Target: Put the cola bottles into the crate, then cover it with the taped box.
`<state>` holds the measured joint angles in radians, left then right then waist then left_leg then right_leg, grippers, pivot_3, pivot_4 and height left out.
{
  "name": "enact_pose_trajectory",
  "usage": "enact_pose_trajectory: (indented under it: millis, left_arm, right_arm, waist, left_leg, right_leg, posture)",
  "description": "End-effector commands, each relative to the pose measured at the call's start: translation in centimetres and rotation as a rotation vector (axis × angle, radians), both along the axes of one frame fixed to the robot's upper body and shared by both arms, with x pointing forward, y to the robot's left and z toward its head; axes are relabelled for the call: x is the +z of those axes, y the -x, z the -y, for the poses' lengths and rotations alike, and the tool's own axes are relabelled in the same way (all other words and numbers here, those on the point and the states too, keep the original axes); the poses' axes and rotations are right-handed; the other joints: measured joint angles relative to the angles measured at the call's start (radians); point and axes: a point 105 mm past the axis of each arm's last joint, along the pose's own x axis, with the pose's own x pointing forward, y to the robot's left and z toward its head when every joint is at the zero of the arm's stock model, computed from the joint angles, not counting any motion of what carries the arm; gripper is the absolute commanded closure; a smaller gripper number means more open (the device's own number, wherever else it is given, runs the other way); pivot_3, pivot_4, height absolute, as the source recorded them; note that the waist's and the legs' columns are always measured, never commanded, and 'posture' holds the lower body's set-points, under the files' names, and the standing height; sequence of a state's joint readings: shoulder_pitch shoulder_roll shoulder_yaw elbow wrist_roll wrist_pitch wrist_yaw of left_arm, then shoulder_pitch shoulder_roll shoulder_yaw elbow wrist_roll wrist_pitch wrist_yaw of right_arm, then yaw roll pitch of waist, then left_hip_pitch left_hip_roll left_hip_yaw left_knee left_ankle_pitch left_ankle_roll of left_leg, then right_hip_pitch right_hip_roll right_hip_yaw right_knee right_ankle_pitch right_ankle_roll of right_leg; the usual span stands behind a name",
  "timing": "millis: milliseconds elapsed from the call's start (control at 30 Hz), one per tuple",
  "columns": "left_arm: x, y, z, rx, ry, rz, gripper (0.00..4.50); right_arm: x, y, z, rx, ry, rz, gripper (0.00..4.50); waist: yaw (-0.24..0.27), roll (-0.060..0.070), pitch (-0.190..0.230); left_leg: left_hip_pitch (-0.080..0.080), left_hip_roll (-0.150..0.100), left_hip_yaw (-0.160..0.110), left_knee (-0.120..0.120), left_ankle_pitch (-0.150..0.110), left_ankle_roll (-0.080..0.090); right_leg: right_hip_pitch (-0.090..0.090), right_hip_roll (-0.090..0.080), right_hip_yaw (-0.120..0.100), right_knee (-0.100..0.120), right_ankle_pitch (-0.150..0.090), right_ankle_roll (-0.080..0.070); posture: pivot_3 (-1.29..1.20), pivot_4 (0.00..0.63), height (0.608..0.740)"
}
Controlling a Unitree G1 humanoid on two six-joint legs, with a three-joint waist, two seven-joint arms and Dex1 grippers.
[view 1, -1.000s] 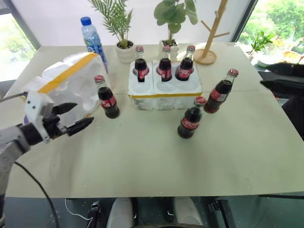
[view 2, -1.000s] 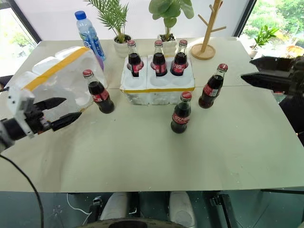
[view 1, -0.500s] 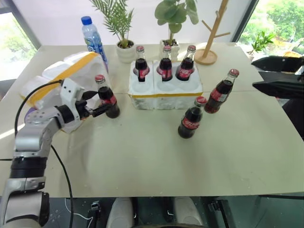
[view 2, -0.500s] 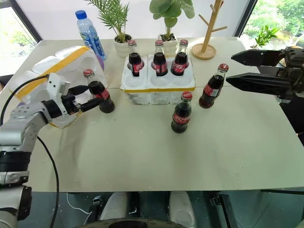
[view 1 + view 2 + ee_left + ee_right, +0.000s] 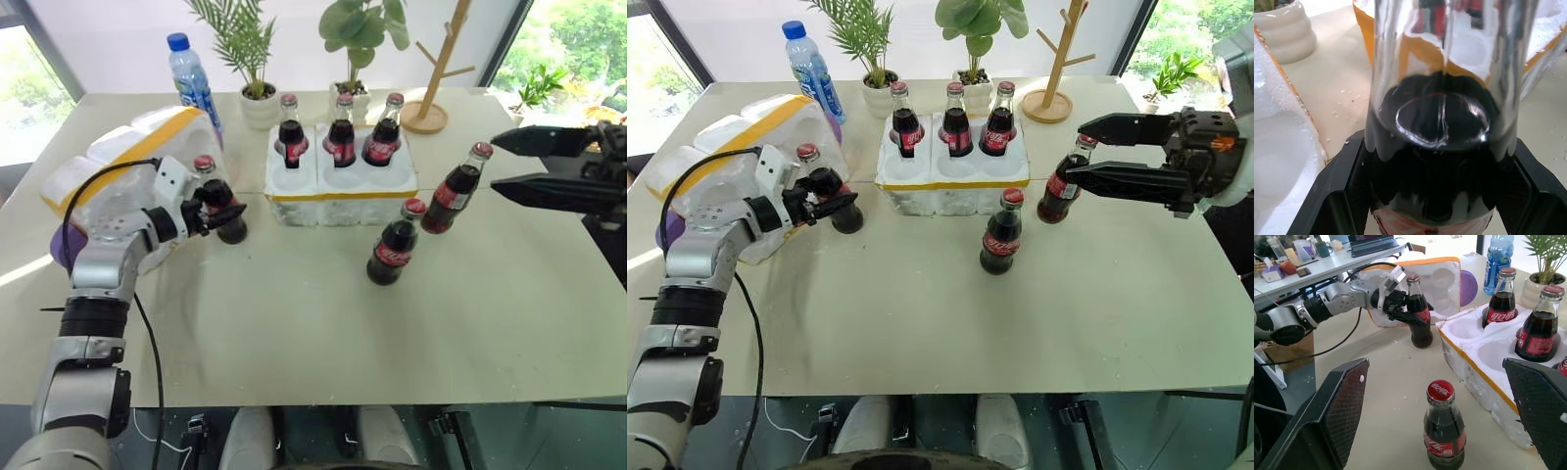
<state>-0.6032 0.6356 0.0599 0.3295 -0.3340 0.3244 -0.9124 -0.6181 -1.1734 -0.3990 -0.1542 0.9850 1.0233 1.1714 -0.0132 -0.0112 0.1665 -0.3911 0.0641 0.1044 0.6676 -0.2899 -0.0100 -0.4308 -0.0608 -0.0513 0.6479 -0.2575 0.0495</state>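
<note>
Three cola bottles [image 5: 341,137] stand in the back wells of the crate [image 5: 338,208], a low white foam tray with a yellow band. My left gripper [image 5: 217,204] is shut on a fourth cola bottle [image 5: 1435,147] standing left of the crate; both black fingers [image 5: 1332,196] press its sides. Two more bottles stand loose on the table, one in front of the crate [image 5: 395,250] and one to its right [image 5: 453,191]. My right gripper [image 5: 1076,150] hangs open above the table by the right bottle, holding nothing. The taped box [image 5: 118,166] lies at the left, behind my left arm.
A clear water bottle [image 5: 193,83] with a blue cap stands at the back left. Two potted plants [image 5: 260,103] and a wooden stand [image 5: 431,113] line the far edge behind the crate. The crate's front wells [image 5: 1488,352] hold nothing.
My left gripper reached forward to the left bottle and closed around it. My right gripper came in from the right edge toward the right bottle, still open.
</note>
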Motion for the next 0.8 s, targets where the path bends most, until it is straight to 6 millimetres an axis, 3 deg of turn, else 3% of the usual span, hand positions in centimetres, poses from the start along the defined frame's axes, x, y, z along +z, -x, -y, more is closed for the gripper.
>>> enact_pose_trajectory:
  millis: [33, 333, 467, 600, 800]
  left_arm:
    - [2.0, 1.2, -0.2, -0.087, -0.011, 0.002, 1.85]
    - [11.2, 3.3, 3.0, -0.432, 0.092, -0.057, 1.85]
    - [15.1, 0.1, 5.7, -0.409, 0.177, 0.069, 1.85]
    - [15.2, -2.7, 7.7, -0.348, 0.170, 0.131, 1.85]
    - [12.0, -4.9, 10.4, -0.318, 0.058, 0.165, 1.85]
  right_arm:
    - [0.9, 0.4, -0.2, 0.004, 0.011, 0.064, 0.00]
    - [0.3, -0.1, -0.2, -0.024, 0.026, 0.069, 0.00]
    - [-0.3, -0.5, 0.0, -0.050, 0.026, 0.062, 0.00]
    - [-0.5, -0.7, -0.1, -0.064, 0.017, 0.065, 0.00]
    - [-0.9, -0.8, 0.0, -0.098, -0.010, 0.062, 0.00]
  waist:
    - [-0.002, 0.000, 0.000]
    - [0.015, -0.010, 0.006]
    - [0.031, -0.009, 0.006]
    - [0.022, -0.009, 0.006]
    - [0.023, -0.010, 0.007]
  left_leg:
    - [0.000, 0.000, 0.000, 0.000, 0.000, 0.000]
    - [-0.006, 0.000, -0.002, 0.002, 0.002, -0.003]
    - [-0.009, -0.001, -0.003, 0.009, 0.001, -0.001]
    - [-0.015, -0.001, -0.004, 0.016, 0.000, 0.001]
    - [-0.019, -0.001, -0.003, 0.016, 0.001, -0.001]
  right_leg:
    - [0.000, 0.000, 0.000, 0.000, 0.000, 0.000]
    - [-0.002, 0.001, -0.003, 0.000, 0.000, 0.000]
    - [-0.002, 0.001, -0.004, 0.001, 0.000, 0.002]
    - [-0.004, 0.001, -0.005, 0.001, 0.002, 0.005]
    - [-0.010, 0.002, -0.005, 0.002, 0.002, 0.005]
  posture:
    - [0.00, 0.150, 0.740]
    - [0.00, 0.150, 0.740]
    - [0.00, 0.150, 0.740]
    - [0.00, 0.150, 0.740]
    - [0.00, 0.150, 0.740]
